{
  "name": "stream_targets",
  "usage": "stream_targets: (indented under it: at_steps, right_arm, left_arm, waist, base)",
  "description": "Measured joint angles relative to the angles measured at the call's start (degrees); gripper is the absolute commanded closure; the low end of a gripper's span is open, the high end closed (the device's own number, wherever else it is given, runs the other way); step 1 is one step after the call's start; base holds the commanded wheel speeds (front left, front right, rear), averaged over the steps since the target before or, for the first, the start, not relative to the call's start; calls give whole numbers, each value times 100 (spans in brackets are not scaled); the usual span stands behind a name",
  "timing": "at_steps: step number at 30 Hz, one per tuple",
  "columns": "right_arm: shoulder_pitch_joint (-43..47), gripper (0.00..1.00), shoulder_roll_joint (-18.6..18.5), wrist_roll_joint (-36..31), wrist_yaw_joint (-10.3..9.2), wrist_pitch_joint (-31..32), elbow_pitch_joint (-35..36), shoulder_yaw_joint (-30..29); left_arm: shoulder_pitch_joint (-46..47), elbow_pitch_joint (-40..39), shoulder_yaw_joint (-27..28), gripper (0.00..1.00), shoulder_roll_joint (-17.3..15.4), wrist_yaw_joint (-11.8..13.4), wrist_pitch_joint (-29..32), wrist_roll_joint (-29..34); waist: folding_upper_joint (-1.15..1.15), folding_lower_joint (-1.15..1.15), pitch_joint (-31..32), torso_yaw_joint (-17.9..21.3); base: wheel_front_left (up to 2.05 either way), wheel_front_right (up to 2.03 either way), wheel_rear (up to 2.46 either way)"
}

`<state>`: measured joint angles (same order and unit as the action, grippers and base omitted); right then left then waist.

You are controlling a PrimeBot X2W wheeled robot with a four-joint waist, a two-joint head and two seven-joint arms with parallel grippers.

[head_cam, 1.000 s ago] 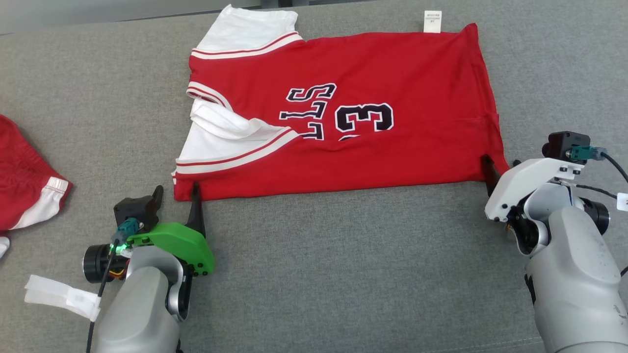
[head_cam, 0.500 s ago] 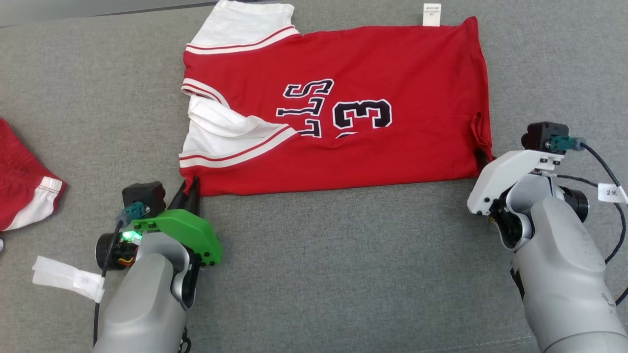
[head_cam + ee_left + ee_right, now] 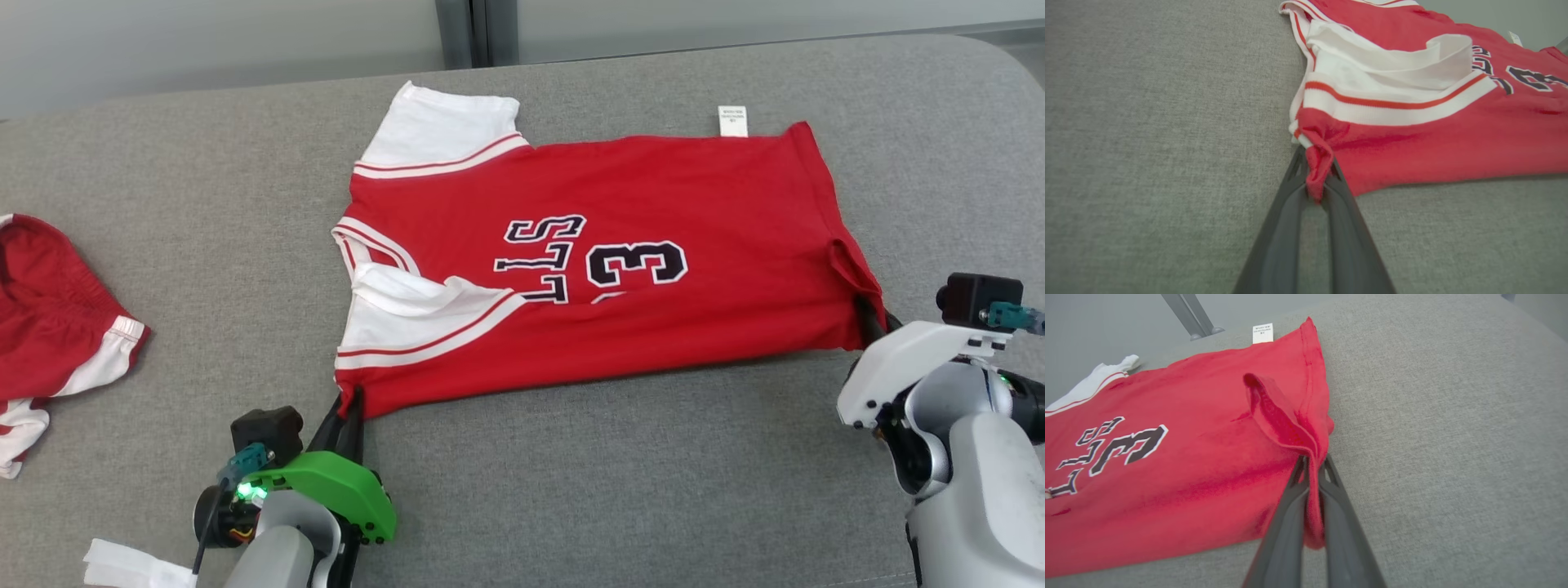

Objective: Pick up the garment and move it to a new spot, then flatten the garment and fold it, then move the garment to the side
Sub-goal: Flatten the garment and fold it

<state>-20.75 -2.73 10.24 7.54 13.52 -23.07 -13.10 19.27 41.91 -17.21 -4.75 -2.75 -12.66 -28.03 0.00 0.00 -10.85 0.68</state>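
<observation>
The red jersey with white sleeves and black lettering [image 3: 588, 269] lies partly folded on the grey fabric surface [image 3: 571, 474]. Its 7 o'clock corner is clamped by the left gripper [image 3: 353, 404], and its 4 o'clock corner is pinched, bunched, by the right gripper [image 3: 875, 318].

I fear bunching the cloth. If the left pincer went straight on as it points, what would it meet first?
The red jersey itself: the left pincer is shut on its near corner, with the striped sleeve probably next.
</observation>
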Motion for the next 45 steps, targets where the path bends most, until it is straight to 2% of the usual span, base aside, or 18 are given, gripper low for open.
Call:
stream_targets:
  at_steps: [8, 14, 15, 16, 17, 22, 25, 30, 34, 38, 45]
  right_arm:
    - [1000, 100, 9, -324, 2, 769, 1121, -242]
    - [1196, 100, 12, -586, 3, 917, 1290, -444]
    - [1194, 15, 10, -638, 2, 916, 1279, -450]
    - [1189, 0, 10, -654, 2, 917, 1238, -461]
    - [1184, 0, 10, -650, 2, 938, 1185, -467]
    - [1178, 0, -4, -641, 0, 1217, 1109, -460]
    - [1150, 0, -2, -703, 0, 1426, 1317, -532]
    - [689, 0, -12, -894, -1, 1873, 1675, -455]
    - [-98, 0, -237, -831, 0, 2179, 1523, 8]
    - [-977, 0, -575, -620, -3, 2365, 914, 444]
    - [-2308, 0, -836, -319, -1, 2263, 108, 1079]
  left_arm:
    - [-1132, -1506, -165, 100, -170, 456, 820, 3]
    - [-2084, -2725, -243, 100, -201, 872, 1506, -120]
    - [-2158, -2844, -275, 100, -210, 903, 1589, -120]
    - [-2218, -2951, -275, 90, -208, 935, 1613, -142]
    - [-2246, -3029, -279, 0, -212, 955, 1618, -151]
    - [-2302, -3321, -247, 0, -304, 1046, 1674, -141]
    - [-2260, -3582, -110, 0, -399, 1127, 1782, -166]
    - [-1518, -3719, 16, 0, -669, 1110, 2104, -166]
    - [-493, -3254, -55, 0, -710, 1004, 2490, -74]
    - [651, -2394, -132, 0, -580, 853, 2679, -45]
    - [2273, -1093, -185, 0, -372, 717, 2610, 63]
  waist:
    - [0, 0, 142, -30]
    - [0, 0, 150, -55]
    - [0, 0, 152, -70]
    - [0, 0, 155, -83]
    - [0, 0, 161, -92]
    - [0, 0, 235, -128]
    - [0, 0, 287, -135]
    - [0, 0, 285, -112]
    - [0, 0, 155, -72]
    - [0, 0, -97, -21]
    - [0, 0, -690, 134]
  base:
    - [0, 0, 0]
    - [0, 0, 0]
    - [0, 0, 0]
    - [0, 0, 0]
    - [0, 0, 0]
    - [0, 0, 0]
    - [0, 0, 0]
    - [0, 0, 0]
    - [0, 0, 0]
    - [0, 0, 0]
    - [0, 0, 0]
